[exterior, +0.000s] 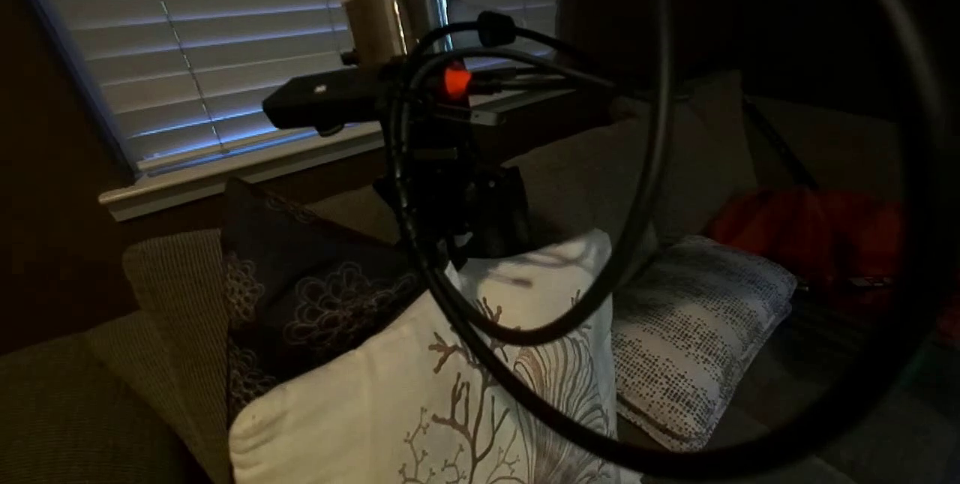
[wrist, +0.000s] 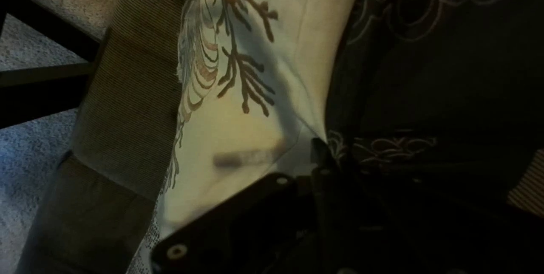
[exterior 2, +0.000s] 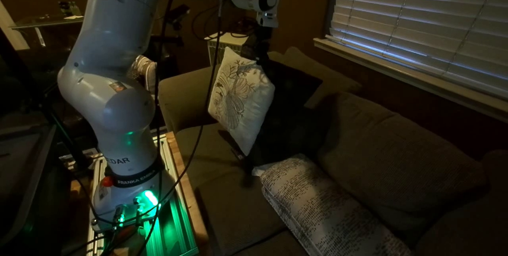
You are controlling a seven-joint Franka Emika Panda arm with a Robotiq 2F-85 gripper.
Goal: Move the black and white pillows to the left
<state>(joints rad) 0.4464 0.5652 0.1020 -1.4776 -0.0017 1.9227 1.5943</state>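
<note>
Plainly, the gripper (wrist: 325, 153) pinches the creased, branch-printed white pillow (exterior 2: 240, 97) beside the loop-patterned black pillow (exterior: 307, 281)

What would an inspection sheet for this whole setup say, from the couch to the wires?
Surface: olive sofa, dimly lit.
Job's things: white pillow, plant-printed, tilted; black pillow, loop-patterned, partly behind it.
Clutter: speckled pillow on the sofa; orange heap, too dark to identify.
Jaws: appear shut on the white pillow's edge.
Cables: black cables loop in front of the white pillow in an exterior view.
Surroundings: window blinds, lowered, behind the sofa.
</note>
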